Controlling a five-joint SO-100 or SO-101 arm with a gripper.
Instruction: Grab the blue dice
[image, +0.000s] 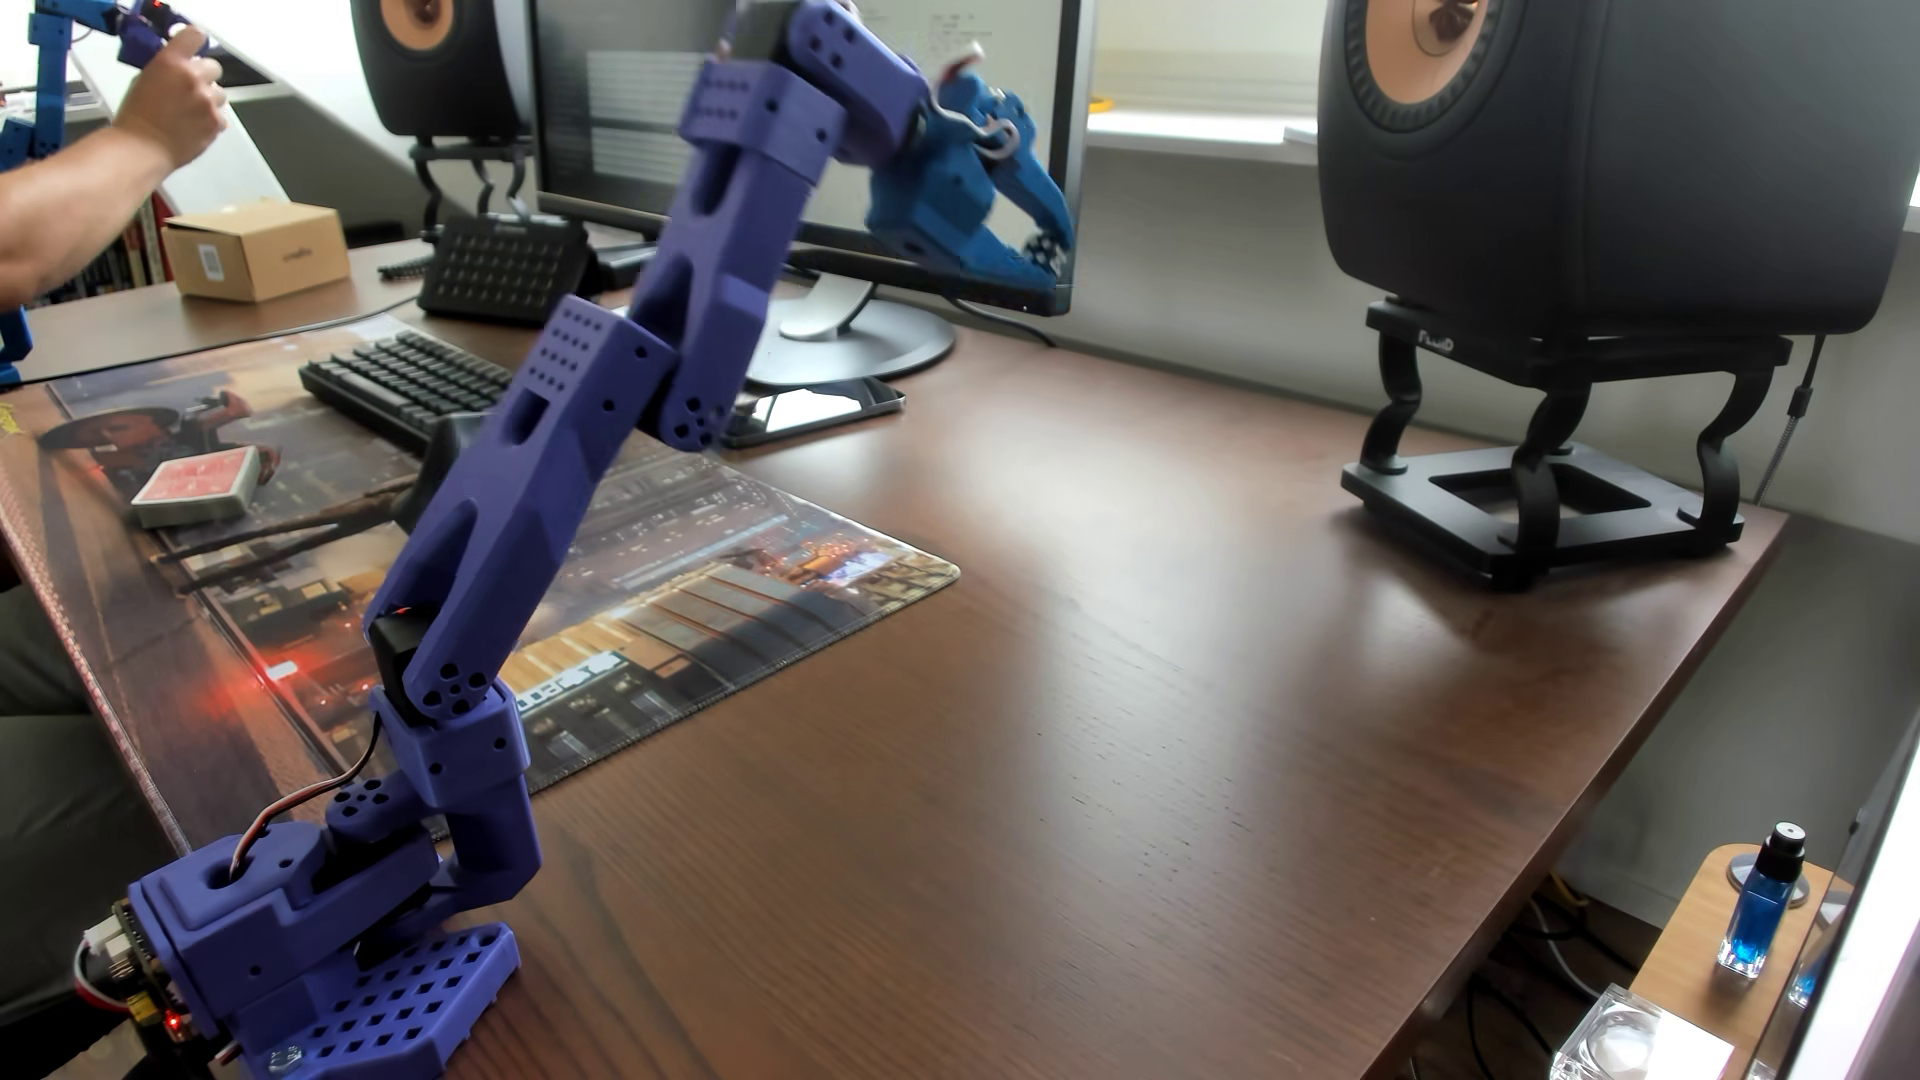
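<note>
My purple arm is stretched high above the wooden desk (1143, 665), and its blue gripper (1049, 262) hangs in front of the monitor's lower right corner. The jaws are closed on the blue dice (1040, 249), a tiny, near-black cube with white pips that shows between the fingertips. The dice is held well above the desk surface. Most of its faces are hidden by the fingers.
A monitor (644, 125) and its stand sit just behind the gripper, with a phone (821, 407), a keyboard (410, 382) and a printed desk mat (675, 582) below. A speaker on a black stand (1538, 498) is at right. A blue glass bottle (1761, 914) stands at bottom right. A person's hand (171, 104) holds another arm at top left.
</note>
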